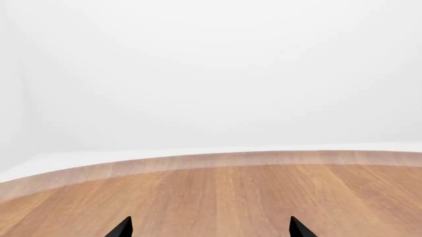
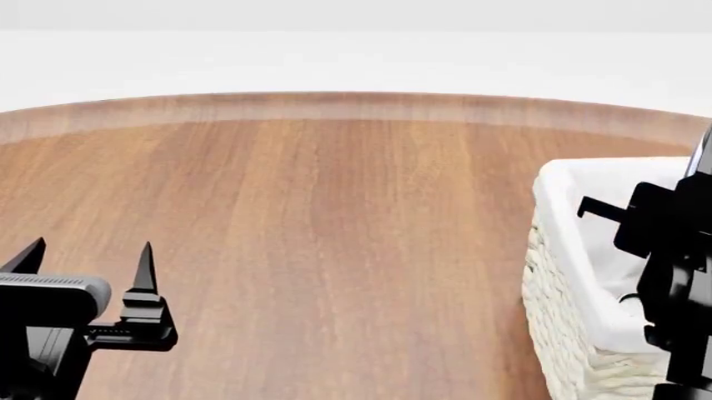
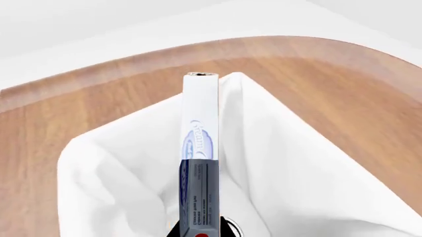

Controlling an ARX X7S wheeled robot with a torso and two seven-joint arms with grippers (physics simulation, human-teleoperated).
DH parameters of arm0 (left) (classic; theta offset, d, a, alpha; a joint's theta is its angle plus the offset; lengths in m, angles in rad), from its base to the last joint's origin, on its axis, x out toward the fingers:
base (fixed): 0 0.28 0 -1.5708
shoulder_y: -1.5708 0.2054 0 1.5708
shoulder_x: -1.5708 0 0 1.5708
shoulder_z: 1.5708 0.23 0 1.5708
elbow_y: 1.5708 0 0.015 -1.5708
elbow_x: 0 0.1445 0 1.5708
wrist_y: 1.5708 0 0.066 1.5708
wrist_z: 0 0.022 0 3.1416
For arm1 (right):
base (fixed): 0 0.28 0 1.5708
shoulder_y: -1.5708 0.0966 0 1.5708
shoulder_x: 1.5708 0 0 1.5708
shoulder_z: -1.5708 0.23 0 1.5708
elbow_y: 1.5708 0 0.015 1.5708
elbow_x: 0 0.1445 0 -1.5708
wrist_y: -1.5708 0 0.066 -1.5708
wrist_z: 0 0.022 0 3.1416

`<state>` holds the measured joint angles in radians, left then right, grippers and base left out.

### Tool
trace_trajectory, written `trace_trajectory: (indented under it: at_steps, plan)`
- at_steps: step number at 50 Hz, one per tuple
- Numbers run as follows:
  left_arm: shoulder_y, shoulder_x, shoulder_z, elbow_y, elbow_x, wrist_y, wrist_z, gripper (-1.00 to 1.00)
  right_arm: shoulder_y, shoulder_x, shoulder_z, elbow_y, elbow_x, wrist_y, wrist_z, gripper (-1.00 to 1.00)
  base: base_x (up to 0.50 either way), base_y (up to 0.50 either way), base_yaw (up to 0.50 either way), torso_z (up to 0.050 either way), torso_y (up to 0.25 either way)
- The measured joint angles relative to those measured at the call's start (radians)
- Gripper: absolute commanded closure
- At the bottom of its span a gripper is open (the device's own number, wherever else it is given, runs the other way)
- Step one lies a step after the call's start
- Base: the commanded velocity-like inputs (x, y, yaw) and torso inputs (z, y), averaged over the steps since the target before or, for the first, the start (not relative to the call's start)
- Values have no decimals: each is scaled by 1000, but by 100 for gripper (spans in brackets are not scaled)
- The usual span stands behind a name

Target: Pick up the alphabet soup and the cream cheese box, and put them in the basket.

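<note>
The cream cheese box (image 3: 199, 148), thin and white with a bluish mark and a red spot at its near end, is seen edge-on in the right wrist view. My right gripper (image 3: 201, 231) is shut on it and holds it above the basket's white cloth liner (image 3: 118, 187). In the head view the cream-white wicker basket (image 2: 556, 333) stands at the table's right, and my right arm (image 2: 673, 250) hangs over it, hiding the box. My left gripper (image 2: 89, 247) is open and empty low at the left, its fingertips (image 1: 124, 226) over bare wood. I cannot tell whether any of the alphabet soup is in view.
The round wooden table (image 2: 333, 233) ends in a curved far edge (image 2: 333, 104) with white floor beyond. A dark curved rim (image 3: 232, 226) shows beside the held box low in the basket; I cannot tell what it is.
</note>
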<state>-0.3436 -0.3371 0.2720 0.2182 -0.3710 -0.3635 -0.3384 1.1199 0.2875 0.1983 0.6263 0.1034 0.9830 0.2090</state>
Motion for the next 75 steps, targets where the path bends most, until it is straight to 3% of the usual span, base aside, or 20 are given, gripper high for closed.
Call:
trace_trajectory:
  at_steps: [14,15,34,46,62,75]
  plan:
    - [0,-3,2,-1,-3,4,-2,-100,9,13,-10,87,2,-38,-21,100,0,0,0,0,0]
    - [1,-3,2,0,-3,4,-3,-100,10,14,-10,91,2,-40,-22,-100,0,0,0,0,0]
    - [3,-6,4,-5,-6,12,-5,-100,23,15,-20,117,1,-66,-33,-100,0,0,0,0,0]
    - [3,-9,3,-1,-12,9,-8,-100,11,7,-26,28,9,-28,-36,-100,0,0,0,0,0]
    - [0,-11,-4,9,-27,1,-15,-100,-135,-43,-88,-510,78,110,-91,-100,0,0,0,0,0]
    - [3,-7,-15,22,-38,7,-29,-100,-491,-56,-228,-882,13,-164,-77,-100,0,0,0,0,0]
